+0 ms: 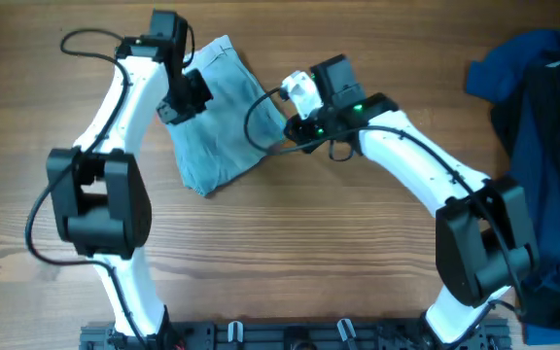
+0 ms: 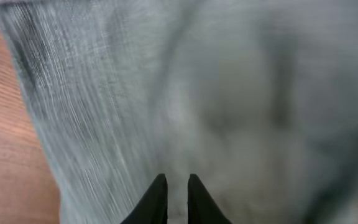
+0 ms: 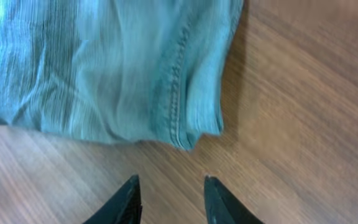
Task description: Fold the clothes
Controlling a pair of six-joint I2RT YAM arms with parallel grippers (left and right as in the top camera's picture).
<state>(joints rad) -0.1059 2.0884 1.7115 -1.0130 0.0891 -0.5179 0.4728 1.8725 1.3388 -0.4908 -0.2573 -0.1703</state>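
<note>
The light blue jeans (image 1: 217, 117) lie folded into a compact bundle on the wooden table (image 1: 338, 253), up toward the far edge and left of centre, with one corner reaching toward the far side and the lower end pointing toward the near-left. In the right wrist view a stitched seam (image 3: 178, 93) runs down the cloth to a folded corner resting on the wood. The left gripper (image 2: 177, 199) sits over the bundle's left edge; its wrist view is filled with blurred denim, and the two dark fingertips stand almost together with only a thin gap between them, nothing visibly pinched there. The right gripper (image 3: 169, 199) hangs just beside the bundle's right edge, its fingers parted over bare wood and clear of the fabric, holding nothing. Well apart, at the table's right edge, a dark blue garment (image 1: 518, 68) lies heaped with a black garment (image 1: 552, 175).
</note>
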